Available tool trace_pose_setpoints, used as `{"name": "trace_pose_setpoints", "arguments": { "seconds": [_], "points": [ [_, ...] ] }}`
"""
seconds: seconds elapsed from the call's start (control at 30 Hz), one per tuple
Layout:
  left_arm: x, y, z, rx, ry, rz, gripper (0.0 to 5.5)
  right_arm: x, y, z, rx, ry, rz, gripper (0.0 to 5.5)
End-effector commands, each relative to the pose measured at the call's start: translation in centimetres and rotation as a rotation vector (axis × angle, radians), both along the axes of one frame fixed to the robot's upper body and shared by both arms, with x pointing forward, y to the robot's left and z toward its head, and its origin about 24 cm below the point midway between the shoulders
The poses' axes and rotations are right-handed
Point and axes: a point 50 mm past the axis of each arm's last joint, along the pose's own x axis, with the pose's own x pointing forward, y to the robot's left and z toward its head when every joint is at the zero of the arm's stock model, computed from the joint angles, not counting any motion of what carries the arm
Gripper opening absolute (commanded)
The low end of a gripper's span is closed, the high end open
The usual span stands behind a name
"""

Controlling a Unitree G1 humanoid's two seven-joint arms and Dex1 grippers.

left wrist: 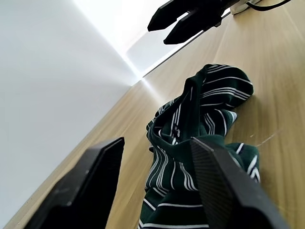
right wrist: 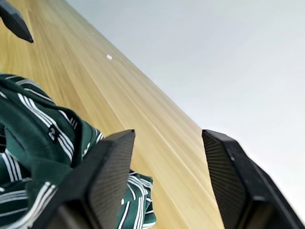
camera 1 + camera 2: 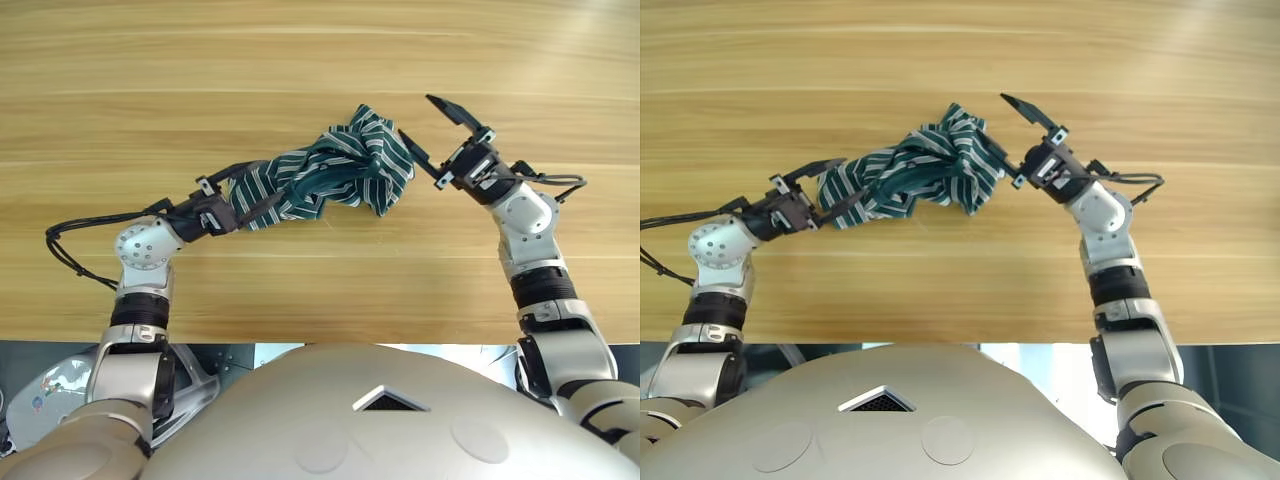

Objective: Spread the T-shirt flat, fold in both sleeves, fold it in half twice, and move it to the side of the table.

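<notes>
While the T-shirt (image 3: 340, 170) lies bunched in a crumpled heap near the middle of the wooden table (image 3: 300, 50), both arms sit at its ends. Shirt is dark green with thin white stripes, not spread, folds twisted over one another.

Left gripper (image 3: 270, 182): low at the shirt's left end, jaws apart, striped cloth lying between them. In the left wrist view, one of its fingers (image 1: 224, 186) overlaps the cloth. No clamp on the fabric.

Right gripper (image 3: 414, 114): at the shirt's right end, jaws spread wide, holding nothing. Its nearer finger tip is just beside the edge of the heap; cannot tell whether it touches. The farther finger angles up and away over bare wood.

A black cable (image 3: 75, 250) loops out beside the left arm.
</notes>
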Motion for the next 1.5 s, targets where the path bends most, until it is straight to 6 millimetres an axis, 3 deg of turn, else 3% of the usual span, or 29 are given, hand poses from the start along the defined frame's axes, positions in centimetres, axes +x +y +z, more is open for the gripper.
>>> {"name": "trace_pose_setpoints", "arguments": {
  "seconds": [0.03,0.73,1.1,1.3,1.5],
  "points": [
    [0.3,0.8,-0.4,0.082,0.014,0.03,2.59,0.0,0.4,-0.8,-0.058,0.021,-0.011,2.59],
    [-0.1,1.0,-2.1,0.173,0.048,0.047,2.59,0.1,0.4,-3.7,-0.29,0.047,-0.087,2.59],
    [0.1,2.5,-2.9,0.424,0.051,0.049,2.59,-0.2,0.9,-4.2,-0.354,0.047,-0.061,2.59],
    [0.6,3.0,-1.9,0.616,-0.028,-0.007,2.59,-1.0,0.6,-8.1,-0.717,0.105,-0.009,2.59],
    [0.2,1.9,-1.9,0.648,-0.056,-0.08,2.59,-1.4,-0.3,-8.7,-0.822,0.109,0.033,2.59]
  ]
}}
